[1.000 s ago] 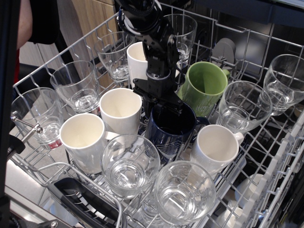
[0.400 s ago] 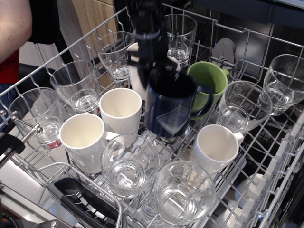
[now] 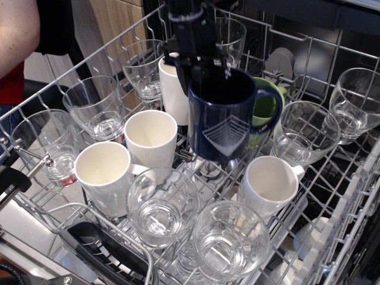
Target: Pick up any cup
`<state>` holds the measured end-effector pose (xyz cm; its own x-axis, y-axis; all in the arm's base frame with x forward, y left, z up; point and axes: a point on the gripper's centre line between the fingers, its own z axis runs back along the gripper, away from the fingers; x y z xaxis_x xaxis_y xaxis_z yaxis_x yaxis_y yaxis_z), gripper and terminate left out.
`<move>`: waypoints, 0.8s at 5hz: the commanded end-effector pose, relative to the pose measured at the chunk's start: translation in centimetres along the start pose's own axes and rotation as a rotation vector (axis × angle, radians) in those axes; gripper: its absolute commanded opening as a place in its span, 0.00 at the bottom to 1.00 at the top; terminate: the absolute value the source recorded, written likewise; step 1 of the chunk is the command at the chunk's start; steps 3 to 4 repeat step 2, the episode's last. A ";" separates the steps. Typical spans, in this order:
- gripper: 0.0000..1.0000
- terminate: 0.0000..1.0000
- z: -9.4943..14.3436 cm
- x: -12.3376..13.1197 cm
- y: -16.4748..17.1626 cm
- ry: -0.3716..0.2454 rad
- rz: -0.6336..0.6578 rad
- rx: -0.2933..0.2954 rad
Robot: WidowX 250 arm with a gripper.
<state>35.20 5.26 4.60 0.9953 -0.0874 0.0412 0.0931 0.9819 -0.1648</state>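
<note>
The black gripper (image 3: pixel 205 64) comes down from the top of the rack and is clamped on the back rim of the navy mug (image 3: pixel 222 116), one finger inside the dark mouth and the rest of it outside against the wall. The mug hangs clear above the wire dishwasher rack (image 3: pixel 332 196), upright, its handle pointing right and its white striped chevron emblem (image 3: pixel 225 132) facing me. It is glossy ceramic, round and straight-sided, with a bright glint along the lip.

Right behind its handle sits the green mug (image 3: pixel 266 107), mostly hidden by the navy one. Just to the left, partly behind the gripper, stands a tall white mug (image 3: pixel 173 89). Below and to the left are two more white mugs (image 3: pixel 151 138) (image 3: pixel 104 173), matte and cream-toned, mouths tilted toward me. To the lower right a fourth white mug (image 3: pixel 270 184) leans with its handle out to the right.

Clear drinking glasses ring the whole group: two at the front (image 3: pixel 161 208) (image 3: pixel 230 240), three along the left (image 3: pixel 96 108) (image 3: pixel 43 144) (image 3: pixel 141 69), one behind the gripper (image 3: pixel 231 37), and two on the right (image 3: pixel 304 132) (image 3: pixel 355 104). All are thin, smooth and shiny.

The bare rack wires under the lifted mug show a grey plastic fitting (image 3: pixel 209 168). A person's bare arm (image 3: pixel 16 32) shows at the upper left corner.
</note>
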 end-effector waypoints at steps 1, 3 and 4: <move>0.00 0.00 6.4 0.2 -0.7 -0.187 -0.072 0.086; 0.00 1.00 6.3 0.0 -1.0 -0.201 -0.127 0.134; 0.00 1.00 6.3 0.0 -1.0 -0.201 -0.127 0.134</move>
